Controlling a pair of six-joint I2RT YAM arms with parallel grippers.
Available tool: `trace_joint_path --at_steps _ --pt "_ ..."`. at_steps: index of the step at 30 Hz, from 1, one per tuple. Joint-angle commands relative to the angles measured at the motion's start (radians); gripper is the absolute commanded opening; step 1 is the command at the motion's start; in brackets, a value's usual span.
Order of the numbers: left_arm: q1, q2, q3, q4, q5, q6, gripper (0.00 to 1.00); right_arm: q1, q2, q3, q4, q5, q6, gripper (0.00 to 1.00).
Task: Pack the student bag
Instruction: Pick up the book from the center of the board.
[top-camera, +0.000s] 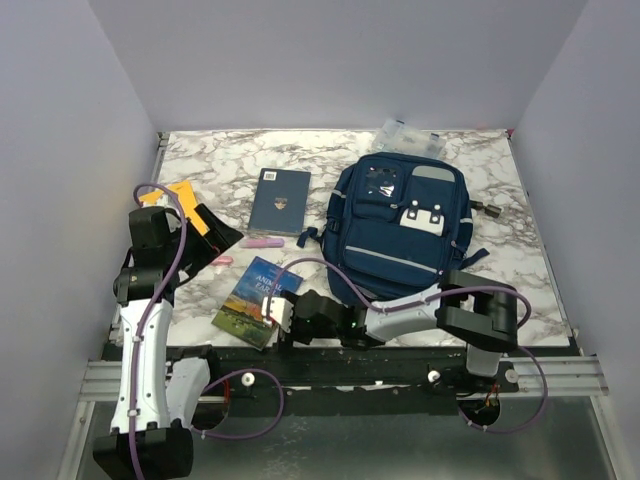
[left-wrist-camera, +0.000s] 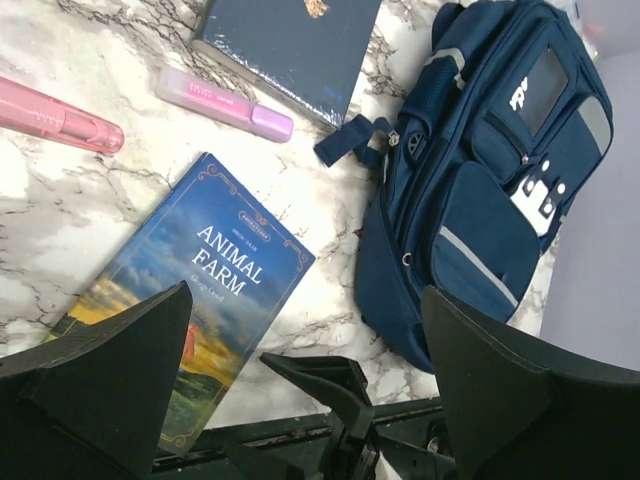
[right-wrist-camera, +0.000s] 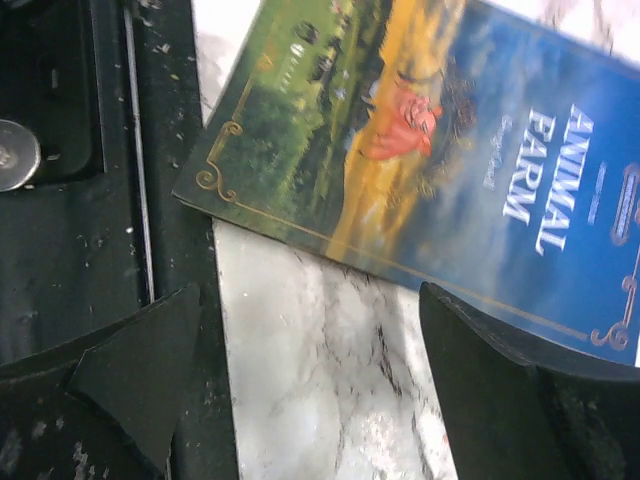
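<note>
Left jaws and right jaws agape, empty; student bag (top-camera: 405, 235) apart, to their right.

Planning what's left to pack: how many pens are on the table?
2. A lilac pen lies beside the navy book; a pink pen lies left of it, by the left arm. Others may hide under that arm.

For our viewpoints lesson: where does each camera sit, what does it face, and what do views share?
Top: above and behind, looking down on table, backpack, book; left arm and right arm show.
Left wrist: on the left arm, facing book and backpack; open left gripper shows.
Right wrist: close over the table's near edge and book; open right gripper shows.
Shared: the book, in all three.
</note>
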Motion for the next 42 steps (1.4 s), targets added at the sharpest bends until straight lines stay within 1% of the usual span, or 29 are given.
trace_joint_path --at_steps 1,6,15,22,26,28,31,34,37,38,42 --pt "0.002 0.000 -0.029 -0.053 0.018 0.067 0.98 0.047 0.045 -0.022 0.257 -0.005 -0.226 0.94" --pt "0.002 -0.015 -0.071 -0.052 0.044 0.074 0.98 0.066 0.120 0.034 0.257 0.030 -0.309 0.92" --pt "0.002 -0.048 -0.059 -0.044 0.115 0.057 0.98 0.070 0.211 0.104 0.257 0.025 -0.361 0.88" --pt "0.002 -0.052 -0.066 -0.029 0.135 0.031 0.98 0.078 0.248 0.114 0.290 0.019 -0.349 0.78" --pt "0.002 -0.048 -0.076 -0.025 0.144 0.021 0.98 0.080 0.241 0.078 0.358 0.025 -0.336 0.61" --pt "0.003 -0.046 -0.077 -0.019 0.139 0.018 0.98 0.080 0.229 0.062 0.394 0.063 -0.305 0.48" --pt "0.001 -0.043 -0.076 -0.020 0.162 0.011 0.98 0.078 0.203 0.020 0.452 0.079 -0.271 0.34" --pt "0.001 -0.052 -0.079 -0.008 0.162 -0.007 0.98 0.078 0.189 0.014 0.435 0.120 -0.240 0.22" --pt "0.002 -0.060 -0.078 -0.009 0.189 -0.017 0.98 0.077 0.162 -0.021 0.467 0.159 -0.196 0.04" --pt "0.002 -0.067 -0.082 -0.007 0.190 -0.024 0.98 0.078 0.153 -0.034 0.498 0.178 -0.182 0.01" --pt "0.002 -0.083 -0.092 -0.005 0.169 -0.064 0.98 0.078 0.112 -0.085 0.580 0.257 -0.114 0.01"
